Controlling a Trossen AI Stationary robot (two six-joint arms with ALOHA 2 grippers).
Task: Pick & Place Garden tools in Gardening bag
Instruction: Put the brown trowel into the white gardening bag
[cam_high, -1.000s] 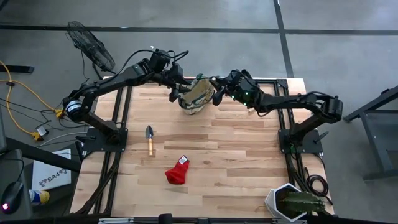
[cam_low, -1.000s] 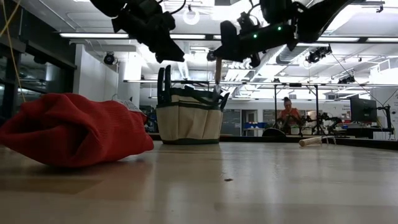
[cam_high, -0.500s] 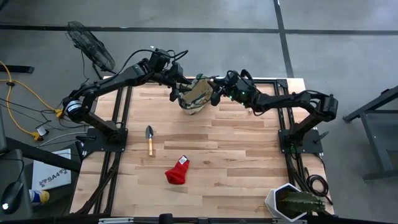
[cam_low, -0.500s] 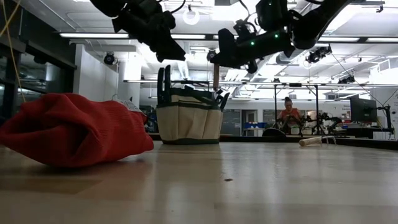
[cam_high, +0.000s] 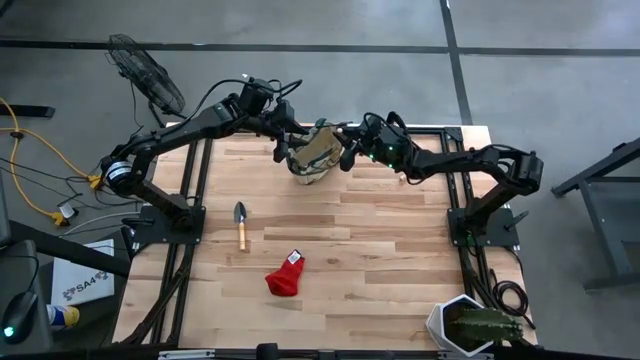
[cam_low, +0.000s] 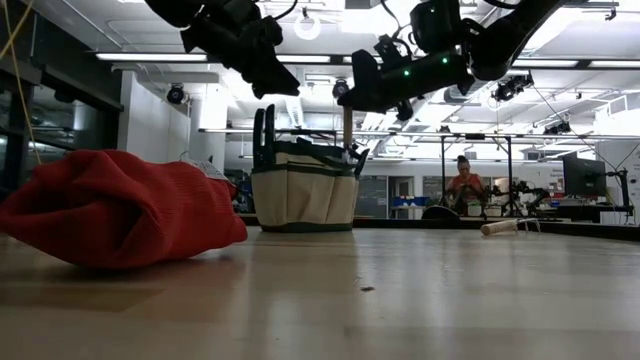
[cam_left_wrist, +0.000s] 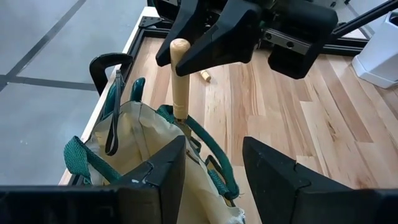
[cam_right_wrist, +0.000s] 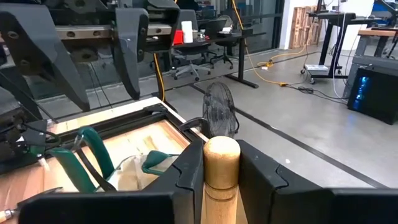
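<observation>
The right gripper (cam_right_wrist: 222, 171) clamped the wooden handle (cam_right_wrist: 221, 163) of a tool, probably a trowel or fork, upright over the gardening bag (cam_low: 303, 196). The left gripper (cam_left_wrist: 214, 165), jaws apart and empty, hovered just above the bag's rim.

Two black jointed arms with looping black cables, green indicator lights, angular wedge-shaped dark fingers (cam_left_wrist: 163, 169).
</observation>
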